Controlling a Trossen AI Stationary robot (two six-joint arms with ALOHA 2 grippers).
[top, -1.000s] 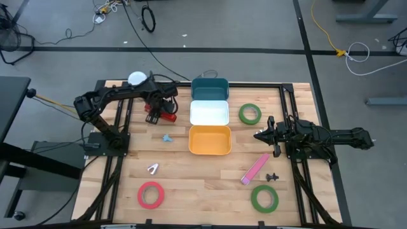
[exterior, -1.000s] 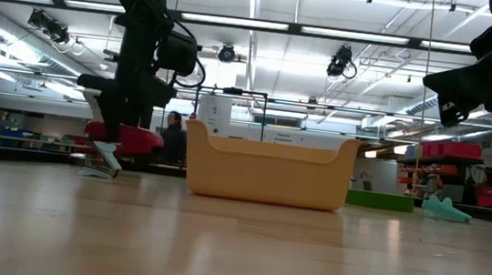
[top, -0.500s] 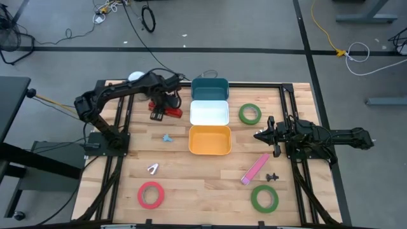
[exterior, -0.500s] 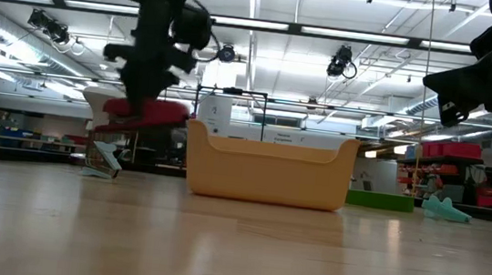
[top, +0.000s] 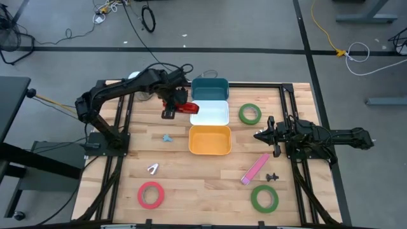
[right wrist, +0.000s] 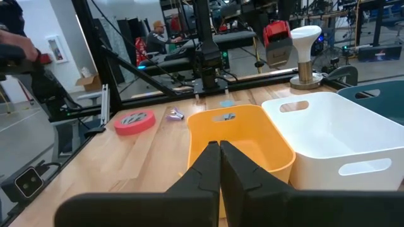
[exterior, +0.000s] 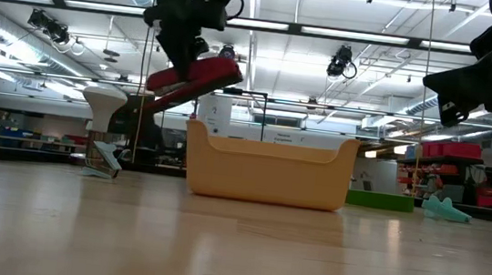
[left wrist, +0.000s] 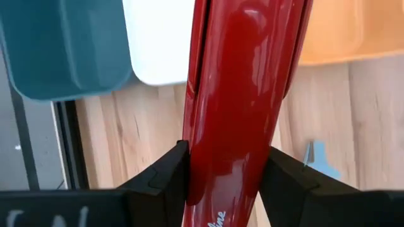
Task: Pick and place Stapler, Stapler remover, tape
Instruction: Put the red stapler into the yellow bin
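I am gripping the red stapler [top: 184,107] in my left gripper [top: 170,105], hovering at the white bin's [top: 213,114] nine o'clock edge, right gripper [top: 259,135] clenched empty.

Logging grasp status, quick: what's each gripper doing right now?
Left gripper: closed on the red stapler, held in the air by the white bin.
Right gripper: shut, empty, at the table's right side.

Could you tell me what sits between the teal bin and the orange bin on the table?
The white bin sits between the teal bin and the orange bin, as the high view shows.
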